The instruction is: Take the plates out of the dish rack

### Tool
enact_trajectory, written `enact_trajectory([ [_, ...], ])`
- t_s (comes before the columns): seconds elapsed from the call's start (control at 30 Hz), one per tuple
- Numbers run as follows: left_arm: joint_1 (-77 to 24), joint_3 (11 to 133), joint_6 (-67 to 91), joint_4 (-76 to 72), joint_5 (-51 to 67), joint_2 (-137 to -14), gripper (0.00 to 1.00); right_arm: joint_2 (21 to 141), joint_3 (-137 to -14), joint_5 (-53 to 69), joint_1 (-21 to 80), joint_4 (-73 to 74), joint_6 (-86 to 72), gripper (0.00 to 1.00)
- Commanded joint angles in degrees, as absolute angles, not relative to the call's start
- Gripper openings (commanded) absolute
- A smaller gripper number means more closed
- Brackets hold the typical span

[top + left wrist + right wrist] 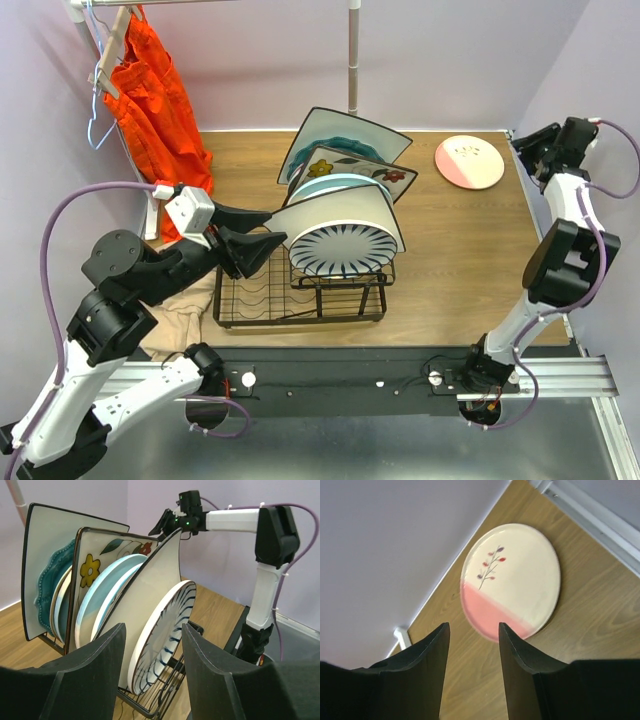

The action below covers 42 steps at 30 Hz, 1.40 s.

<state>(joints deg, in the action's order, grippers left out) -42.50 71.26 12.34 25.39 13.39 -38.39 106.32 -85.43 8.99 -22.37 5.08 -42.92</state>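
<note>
Black wire forms the dish rack (300,298), which stands on the wooden surface (450,260) a little left of centre in the top view. Plates stand on edge in its raised tier. Foremost is a striped round plate (340,250). Just behind it comes a white plate with a dark rim (335,212). Behind that stand pale blue round plates (105,595), a flower-print square plate (365,172) and a large pale square plate (350,135) at the back. From the left wrist a teal scalloped plate (47,585) shows against that rearmost one.

The left tool (272,228) comes in from the left of the frame and is level with the left edges of the front plates. Its jaws stand wide and grip nothing. In the wrist view they frame the striped plate and the white one. Whether a fingertip touches a plate edge cannot be told.

A cream-pink plate (469,161) with a small red sprig lies flat on the surface at the upper right, well apart from the rack. The right tool (472,626) hangs beyond its right edge with its jaws parted and nothing between them.

An orange garment (150,90) hangs at the upper left.
</note>
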Motion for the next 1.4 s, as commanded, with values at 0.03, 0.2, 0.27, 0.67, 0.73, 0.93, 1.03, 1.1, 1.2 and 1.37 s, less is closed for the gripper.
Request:
enact_trajectory([
  [0.03, -42.71, 72.16, 9.49, 26.89, 11.78, -38.85, 0.57, 95.21, -83.33, 19.33, -17.76, 13.87, -33.15, 0.53],
  [0.2, -42.72, 69.79, 9.40, 24.35, 14.06, -39.02, 0.57, 79.58, -79.72, 26.17, -13.81, 15.03, -29.36, 0.55],
  [0.27, -42.71, 68.38, 8.70, 22.08, 15.46, -39.02, 0.57, 75.78, -78.67, 31.71, -13.19, 15.03, -28.22, 0.56],
  [0.67, -42.72, 63.90, 2.55, 17.75, 21.25, -41.48, 0.59, 53.62, -68.38, 49.64, -11.25, 14.50, -22.77, 0.57],
  [0.73, -42.80, 63.81, 1.32, 18.28, 22.76, -43.06, 0.58, 52.56, -67.86, 54.46, -11.25, 13.11, -20.84, 0.57],
  [0.93, -42.80, 63.81, 0.26, 18.11, 26.80, -46.05, 0.53, 48.43, -66.97, 65.01, -11.25, 8.28, -16.62, 0.57],
  [1.03, -42.71, 63.55, -1.13, 16.96, 25.85, -46.40, 0.52, 46.50, -65.57, 70.03, -10.20, 4.33, -15.91, 0.58],
  [1.1, -42.80, 63.46, -1.32, 16.44, 25.22, -46.84, 0.52, 45.36, -64.69, 71.54, -8.97, 2.64, -15.47, 0.60],
  [1.2, -42.71, 63.37, -1.76, 16.44, 26.54, -47.37, 0.52, 43.60, -63.90, 74.00, -8.09, 0.61, -15.91, 0.61],
  [1.37, -42.72, 62.49, -2.64, 16.17, 27.33, -47.55, 0.50, 42.80, -61.52, 77.08, -6.68, -9.67, -21.71, 0.61],
])
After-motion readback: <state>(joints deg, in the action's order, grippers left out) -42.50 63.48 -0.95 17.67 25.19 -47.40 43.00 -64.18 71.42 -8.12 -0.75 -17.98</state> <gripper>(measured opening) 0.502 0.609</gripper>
